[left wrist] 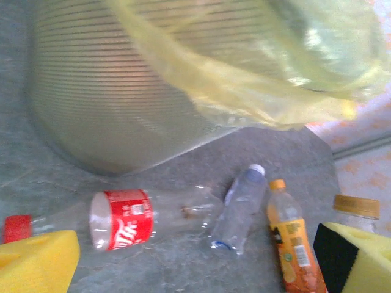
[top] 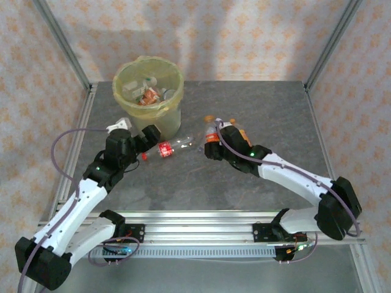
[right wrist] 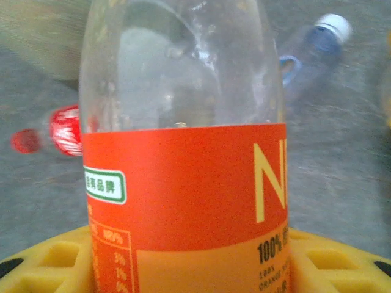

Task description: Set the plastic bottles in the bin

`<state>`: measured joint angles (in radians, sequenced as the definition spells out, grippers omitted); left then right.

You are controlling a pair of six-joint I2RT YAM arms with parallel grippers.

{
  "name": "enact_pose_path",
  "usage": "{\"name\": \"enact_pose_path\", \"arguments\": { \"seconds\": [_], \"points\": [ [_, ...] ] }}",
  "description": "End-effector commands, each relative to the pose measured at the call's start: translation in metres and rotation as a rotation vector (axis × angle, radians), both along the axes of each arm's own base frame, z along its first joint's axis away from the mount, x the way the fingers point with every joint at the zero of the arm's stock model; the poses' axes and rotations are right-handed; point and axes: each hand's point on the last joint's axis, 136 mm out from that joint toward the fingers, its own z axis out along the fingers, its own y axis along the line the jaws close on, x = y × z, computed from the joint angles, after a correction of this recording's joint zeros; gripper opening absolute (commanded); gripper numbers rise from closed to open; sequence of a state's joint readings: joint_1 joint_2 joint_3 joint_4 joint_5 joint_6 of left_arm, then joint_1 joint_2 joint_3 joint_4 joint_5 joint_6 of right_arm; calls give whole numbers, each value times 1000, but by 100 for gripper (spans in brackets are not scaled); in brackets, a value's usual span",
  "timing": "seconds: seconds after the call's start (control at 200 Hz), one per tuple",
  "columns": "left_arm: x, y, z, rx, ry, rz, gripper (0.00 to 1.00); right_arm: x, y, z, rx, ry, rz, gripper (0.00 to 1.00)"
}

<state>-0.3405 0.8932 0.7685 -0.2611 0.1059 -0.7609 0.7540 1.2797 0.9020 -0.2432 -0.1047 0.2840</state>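
My left gripper (left wrist: 198,259) stands spread as wide as it goes and holds nothing. It is held well up in front of the bin (top: 160,116). The red-labelled bottle (left wrist: 122,218) lies on its side just ahead of that gripper's pads, near the bin's base.

To the right of it lies a clear bottle with a white cap (left wrist: 242,210), a little further from the bin. My right gripper (right wrist: 189,262) is further out on the bin's right. Its yellow pads (right wrist: 52,262) are closed against both sides of an upright orange-labelled bottle (right wrist: 183,183), low on its body. A second orange bottle (top: 236,129) lies just beside it, on the side away from the bin.

I judge the step in hand to be passing this bottle to my left gripper. I want to lift it straight up first so the neighbour isn't knocked. Then I swing it left, in between the open pads of my left gripper. I let go only once my left gripper has closed on the bottle.
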Motion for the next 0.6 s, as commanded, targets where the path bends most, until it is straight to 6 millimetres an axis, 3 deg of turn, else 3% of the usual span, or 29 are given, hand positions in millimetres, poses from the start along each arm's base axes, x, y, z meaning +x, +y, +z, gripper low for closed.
{"name": "enact_pose_path", "arguments": {
  "seconds": [0.0,0.27,0.596],
  "points": [
    [4,-31,27,-31,-40,-167,100,-3,31,44,176,-137,145,45],
    [22,-92,77,-217,-124,-424,100,-16,61,78,291,-218,290,45],
    [38,-119,96,-164,-149,-498,100,-24,82,101,346,-252,373,45]
  ]
}}
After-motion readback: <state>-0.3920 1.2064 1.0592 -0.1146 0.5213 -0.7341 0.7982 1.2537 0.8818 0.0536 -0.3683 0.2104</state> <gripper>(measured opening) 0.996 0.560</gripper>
